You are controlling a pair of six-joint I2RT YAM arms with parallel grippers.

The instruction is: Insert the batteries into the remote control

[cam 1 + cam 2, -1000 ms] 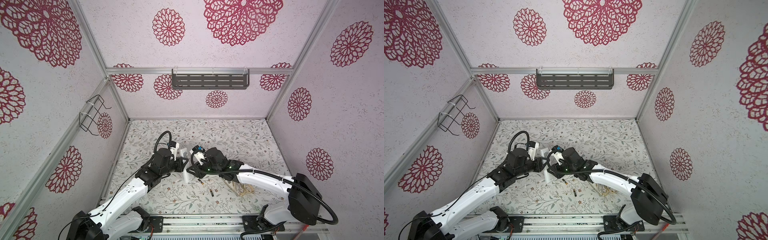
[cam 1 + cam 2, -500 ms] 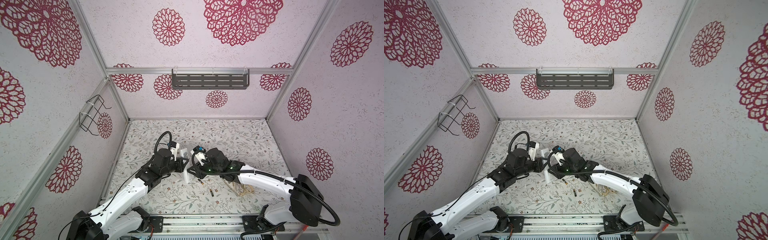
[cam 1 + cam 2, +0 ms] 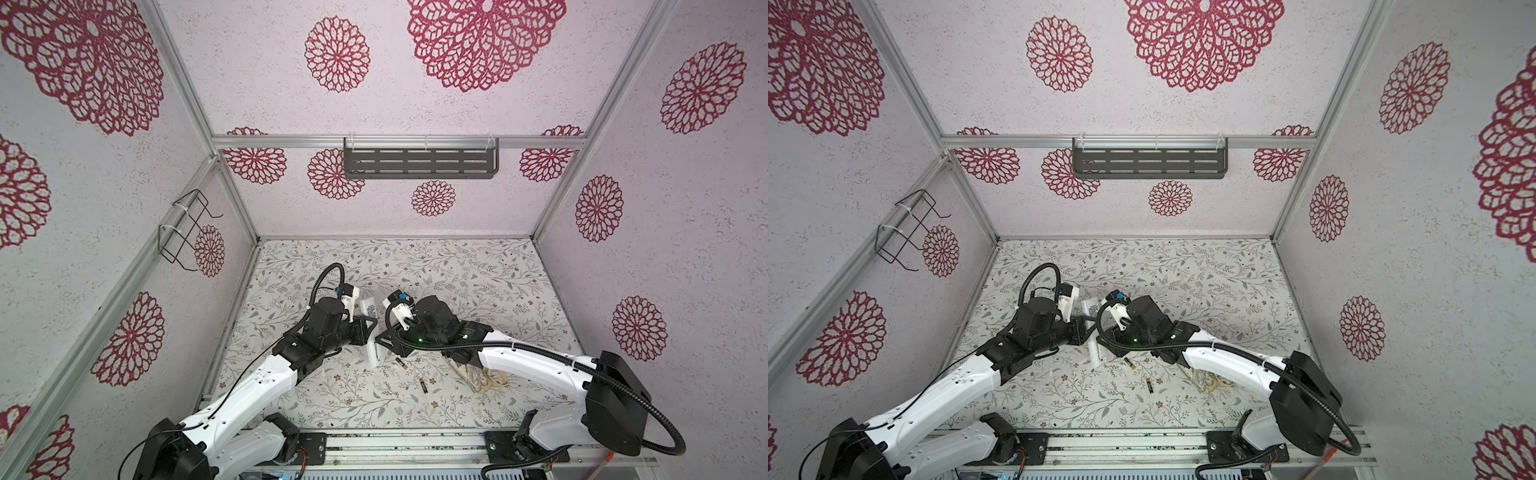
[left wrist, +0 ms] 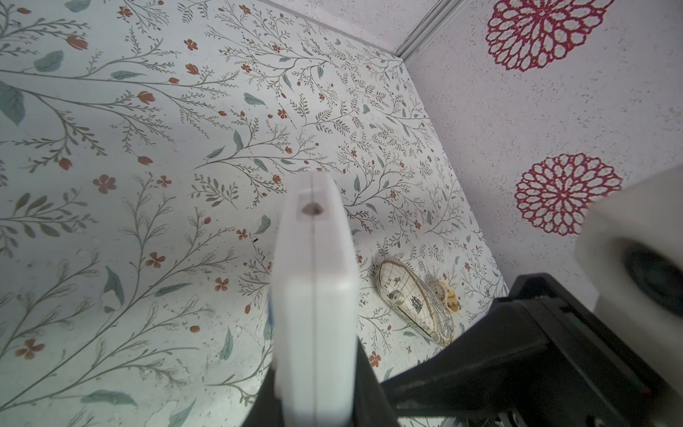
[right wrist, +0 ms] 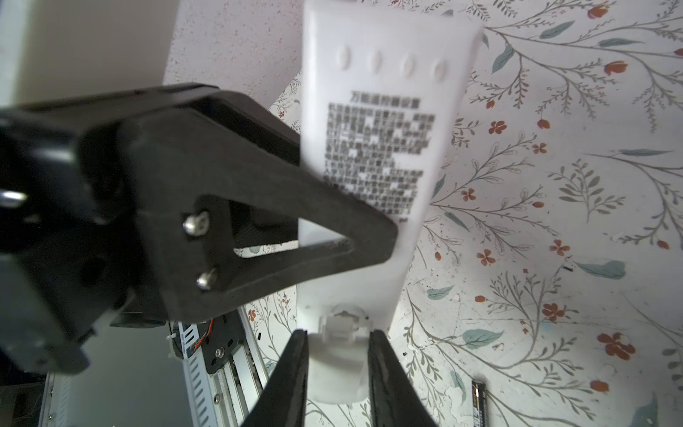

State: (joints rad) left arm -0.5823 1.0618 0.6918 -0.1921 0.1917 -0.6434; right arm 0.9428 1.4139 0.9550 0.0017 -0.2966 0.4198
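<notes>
Left gripper [image 3: 371, 330]: you've got it clamped tight on the remote control [image 5: 377, 148], mid-body.
Right gripper [image 5: 338, 369]: barely parted, pinching its battery-cover end.
Batteries [image 3: 401, 364]: both loose on the table [image 3: 478, 270], toward the front edge.

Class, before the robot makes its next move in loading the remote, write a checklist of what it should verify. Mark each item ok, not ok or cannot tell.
1. Left gripper shut on the remote control: ok.
2. Right gripper grips the remote's cover end: ok.
3. Battery compartment open: cannot tell.
4. First battery and second battery lie free on the table: ok.
5. Batteries loaded in the remote: not ok.
6. Pouch apart from both batteries: ok.
</notes>
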